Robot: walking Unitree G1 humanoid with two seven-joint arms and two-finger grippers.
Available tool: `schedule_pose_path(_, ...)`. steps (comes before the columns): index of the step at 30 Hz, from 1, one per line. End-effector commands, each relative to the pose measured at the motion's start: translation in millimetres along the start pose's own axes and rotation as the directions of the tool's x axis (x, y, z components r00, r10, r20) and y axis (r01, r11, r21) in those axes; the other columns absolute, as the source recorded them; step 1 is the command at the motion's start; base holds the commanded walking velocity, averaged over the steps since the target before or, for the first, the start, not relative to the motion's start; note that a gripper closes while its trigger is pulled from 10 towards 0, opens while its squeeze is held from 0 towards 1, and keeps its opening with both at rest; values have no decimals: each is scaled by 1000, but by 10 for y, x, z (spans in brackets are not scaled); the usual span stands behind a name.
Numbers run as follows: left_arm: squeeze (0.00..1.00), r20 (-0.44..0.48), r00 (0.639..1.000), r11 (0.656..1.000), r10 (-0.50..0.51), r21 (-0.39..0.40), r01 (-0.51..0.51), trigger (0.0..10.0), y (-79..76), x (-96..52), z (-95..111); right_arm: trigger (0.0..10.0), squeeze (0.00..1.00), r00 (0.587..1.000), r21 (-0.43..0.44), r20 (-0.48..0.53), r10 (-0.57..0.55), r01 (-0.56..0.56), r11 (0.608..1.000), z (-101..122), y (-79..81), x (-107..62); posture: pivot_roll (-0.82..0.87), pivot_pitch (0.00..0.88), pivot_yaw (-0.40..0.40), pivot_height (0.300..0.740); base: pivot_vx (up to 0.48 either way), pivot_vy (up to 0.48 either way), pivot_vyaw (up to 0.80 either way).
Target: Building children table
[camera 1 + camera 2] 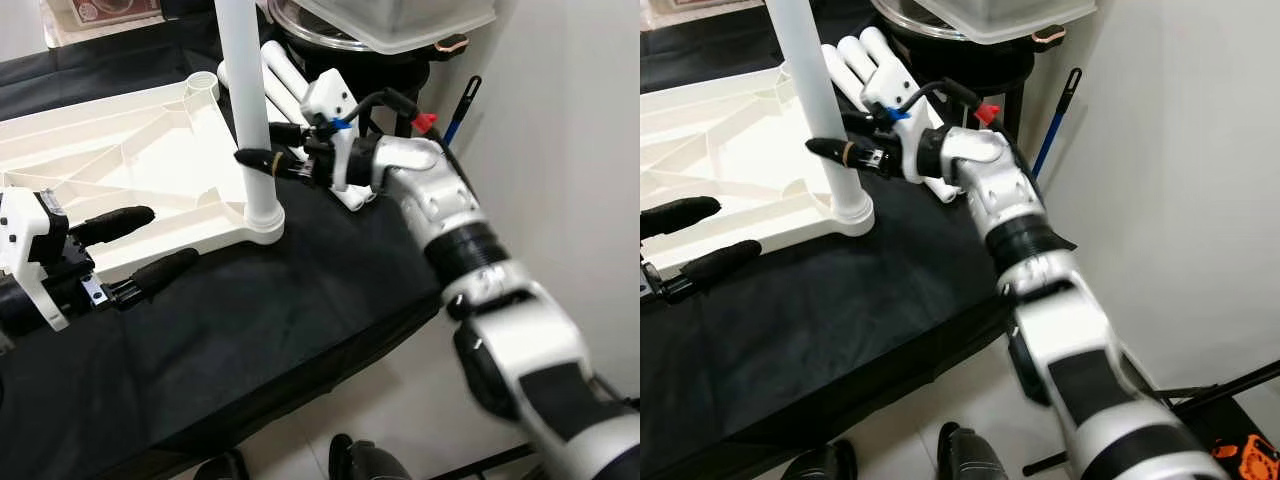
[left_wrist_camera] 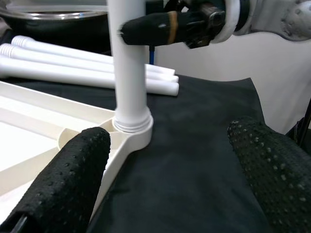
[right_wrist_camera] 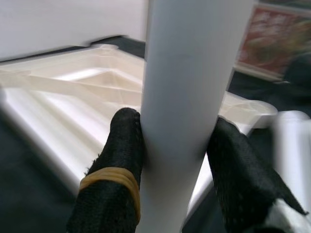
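Gripping upright leg [image 1: 248, 110], right tool [image 1: 268, 146].

A black cloth [image 1: 300, 330] covers the worktop, draping over its near edge. Beyond the far right corner a dark round stand [image 1: 400, 60] carries a clear plastic tub [image 1: 400, 20]. A plain white wall [image 1: 1180, 150] rises on the right above pale floor [image 1: 400, 420].
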State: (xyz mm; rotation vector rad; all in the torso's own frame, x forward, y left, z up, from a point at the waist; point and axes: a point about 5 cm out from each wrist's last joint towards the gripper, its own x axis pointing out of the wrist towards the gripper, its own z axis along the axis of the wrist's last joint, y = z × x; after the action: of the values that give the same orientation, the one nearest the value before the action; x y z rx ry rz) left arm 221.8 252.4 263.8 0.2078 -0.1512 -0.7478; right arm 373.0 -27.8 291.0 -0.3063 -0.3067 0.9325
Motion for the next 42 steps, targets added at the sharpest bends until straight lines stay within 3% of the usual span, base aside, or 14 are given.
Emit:
schedule_pose_path(1,0,5,1000,1000,1,-3,-1,10000,-31,-24,-6,0,0,971,-71,-134,-199,191,979,-248,47,-61,48,252,-109,740,0,0,0)
schedule_pose_path(3,0,11,1000,1000,2,-10,-2,10000,-41,-22,-15,0,0,938,-60,-129,-320,315,947,-306,285,-63,51,253,-106,740,0,0,0)
schedule_pose_path(5,0,11,1000,1000,2,-10,-2,10000,-41,-22,-15,0,0,938,-60,-129,-320,315,947,-306,285,-63,51,253,-106,740,0,0,0)
schedule_pose_path(6,0,14,1000,1000,3,-14,-2,10000,-47,-15,-19,0,0,933,-17,-125,-336,337,941,-309,375,-47,52,252,-104,740,0,0,0)
schedule_pose_path(10,0,20,1000,1000,-10,-27,11,10000,-81,24,-54,0,0,934,20,-93,-345,348,937,-228,529,28,38,243,-109,740,0,0,0)
schedule_pose_path(14,0,27,1000,999,-16,-31,16,10000,-96,57,-69,157,0,947,57,-81,-310,315,948,-202,565,32,31,240,-112,740,0,0,0)
schedule_pose_path(15,0,31,999,999,-17,-32,18,10000,-104,71,-73,8824,0,952,76,-83,-295,301,951,-202,567,14,30,238,-113,740,0,0,0)
schedule_pose_path(16,0,33,999,999,-17,-33,18,10000,-110,80,-76,10000,0,964,117,-80,-254,262,958,-209,584,9,30,238,-113,740,0,0,0)
schedule_pose_path(22,0,42,999,999,-22,-40,24,10000,-142,117,-93,10000,0,973,242,-58,-224,231,942,-287,449,-125,31,235,-116,740,0,0,0)
schedule_pose_path(27,0,43,999,999,-25,-42,27,10000,-151,126,-96,10000,0,974,249,-59,-219,227,941,-315,384,-155,33,234,-115,740,0,0,0)
schedule_pose_path(28,0,45,999,999,-28,-42,30,10000,-161,134,-92,10000,1000,983,262,-38,-181,185,947,-326,335,-161,41,237,-117,740,0,0,0)
schedule_pose_path(36,0,50,998,999,-32,-42,34,10000,-188,136,-67,10000,1000,997,271,5,-76,72,960,-318,322,-127,55,248,-114,740,0,0,0)
schedule_pose_path(42,0,45,998,998,-33,-43,35,10000,-206,125,-58,10000,1000,998,282,9,-69,64,957,-377,260,-87,65,260,-110,740,0,0,0)
